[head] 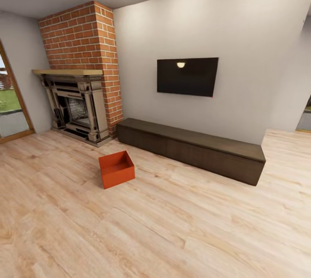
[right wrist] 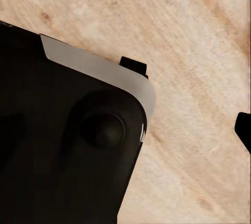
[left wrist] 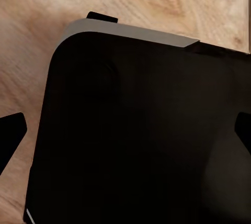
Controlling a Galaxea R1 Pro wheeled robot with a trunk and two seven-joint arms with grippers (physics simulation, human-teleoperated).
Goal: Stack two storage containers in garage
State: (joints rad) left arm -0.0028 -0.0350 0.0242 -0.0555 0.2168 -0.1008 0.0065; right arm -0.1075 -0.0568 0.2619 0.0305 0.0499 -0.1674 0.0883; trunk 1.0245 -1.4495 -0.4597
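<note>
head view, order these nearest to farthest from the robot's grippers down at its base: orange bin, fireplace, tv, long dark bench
1. orange bin, on the wood floor, left of centre
2. long dark bench, along the wall
3. fireplace and tv: too close to call

Readable text: none you can make out anywhere.
Storage container (head: 116,169): plain orange-red walls, no label.
Television (head: 187,76): dark screen, no logo or characters you could read.

Orange-red bin (head: 116,169), pale wood-grain floor (head: 172,235), red brick fireplace (head: 82,36), dark brown bench (head: 190,148), black TV (head: 187,77).
</note>
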